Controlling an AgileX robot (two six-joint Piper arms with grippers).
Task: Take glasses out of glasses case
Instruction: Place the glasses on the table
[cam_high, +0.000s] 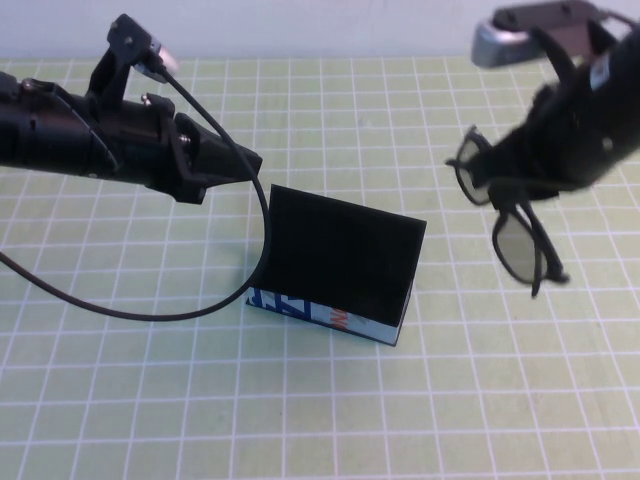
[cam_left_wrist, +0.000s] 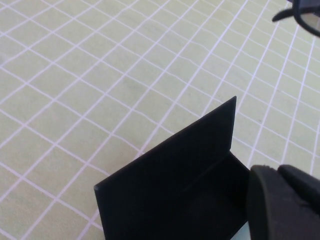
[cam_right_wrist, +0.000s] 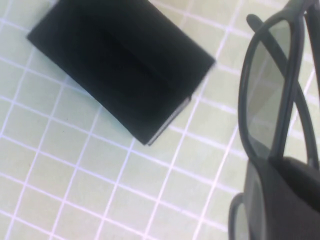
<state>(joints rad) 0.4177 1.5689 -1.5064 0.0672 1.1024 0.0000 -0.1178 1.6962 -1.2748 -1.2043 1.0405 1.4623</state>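
Green grid mat (cam_high: 300, 420): 1 open glasses case (cam_high: 345, 255), right pincer (cam_high: 520, 165) pinching 1 glasses (cam_high: 515, 245) aloft, left pincer (cam_high: 245, 165) unclear

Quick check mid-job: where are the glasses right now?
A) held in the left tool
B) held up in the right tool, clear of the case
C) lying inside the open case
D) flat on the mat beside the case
B: the glasses hang from the right tool, above the mat and off to the side of the open glasses case; the left tool sits by the lid's edge without them.

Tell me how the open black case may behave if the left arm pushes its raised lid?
The case looks thin-walled and empty, so probably light: it may slide on the smooth mat. Its lid stands up, so it could fold or tip.
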